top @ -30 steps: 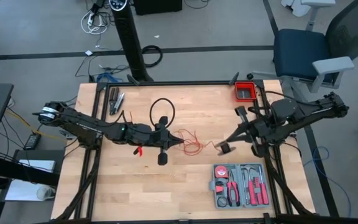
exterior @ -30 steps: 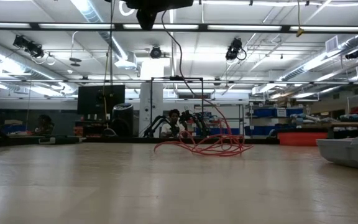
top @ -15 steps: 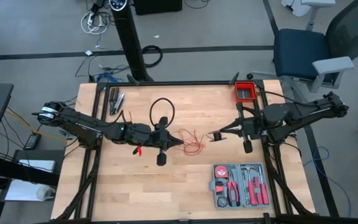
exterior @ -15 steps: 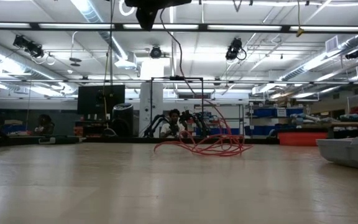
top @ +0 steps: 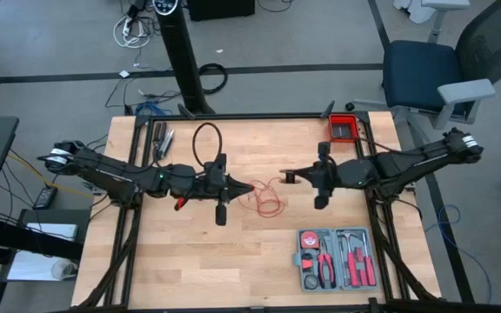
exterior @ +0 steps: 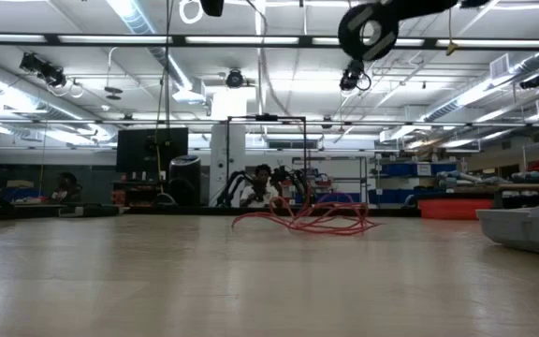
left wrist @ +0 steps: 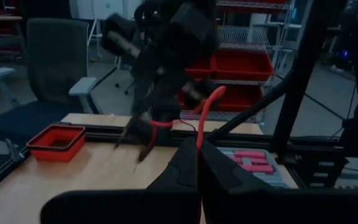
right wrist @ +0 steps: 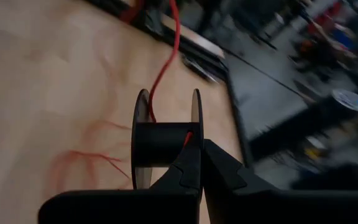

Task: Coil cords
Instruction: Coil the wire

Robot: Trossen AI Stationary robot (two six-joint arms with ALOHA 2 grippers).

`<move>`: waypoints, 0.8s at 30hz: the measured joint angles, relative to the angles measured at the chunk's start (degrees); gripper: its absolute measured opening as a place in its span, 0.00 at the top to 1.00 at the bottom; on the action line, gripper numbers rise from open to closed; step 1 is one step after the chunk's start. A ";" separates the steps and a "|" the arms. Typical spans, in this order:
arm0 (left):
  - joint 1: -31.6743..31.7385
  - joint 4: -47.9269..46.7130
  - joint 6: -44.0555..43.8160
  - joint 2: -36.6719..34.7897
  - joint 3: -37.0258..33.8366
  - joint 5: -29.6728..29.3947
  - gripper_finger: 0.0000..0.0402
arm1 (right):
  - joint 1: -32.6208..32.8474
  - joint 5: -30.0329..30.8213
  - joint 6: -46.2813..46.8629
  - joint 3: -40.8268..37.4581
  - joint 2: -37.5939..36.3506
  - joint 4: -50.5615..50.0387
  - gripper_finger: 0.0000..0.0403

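Left gripper (top: 249, 188): fingers (left wrist: 188, 168) pressed together – a strand of the red cord (top: 266, 198) runs up from between the tips in the left wrist view; it sits just left of the desk's centre, pointing toward 3 o'clock.
Right gripper (top: 287, 176): fingers (right wrist: 191, 171) pressed together, tips against a small black spool (right wrist: 165, 144) with red strand on it; it sits just right of centre, pointing toward 9 o'clock, facing the left gripper.
Red cord: loose tangle on the desk (top: 259, 261) between the two grippers, spread roughly 10 to 4 o'clock in the high view – low and flat in the low view (exterior: 309, 219).
Around: grey tool case (top: 336, 258) at 5 o'clock with red-handled tools; red tray (top: 344, 129) at 1 o'clock; black cable loop (top: 205, 139) above the left arm.
In the way: the grippers' own dark bodies crowd the tangle from both sides.
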 joint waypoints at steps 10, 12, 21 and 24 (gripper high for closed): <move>0.11 -0.26 1.49 0.20 0.00 -3.45 0.99 | -2.18 10.35 0.01 0.02 7.93 13.88 1.00; 0.11 0.12 1.49 0.54 0.00 -3.95 0.99 | -2.88 11.16 0.07 0.02 9.77 17.10 1.00; 0.02 0.26 0.16 5.35 -0.04 -4.41 0.99 | -4.46 14.12 -0.16 0.02 17.15 33.63 1.00; 0.02 0.17 -0.26 7.24 -0.04 -4.40 0.99 | -4.48 14.10 -2.89 0.02 18.03 37.07 1.00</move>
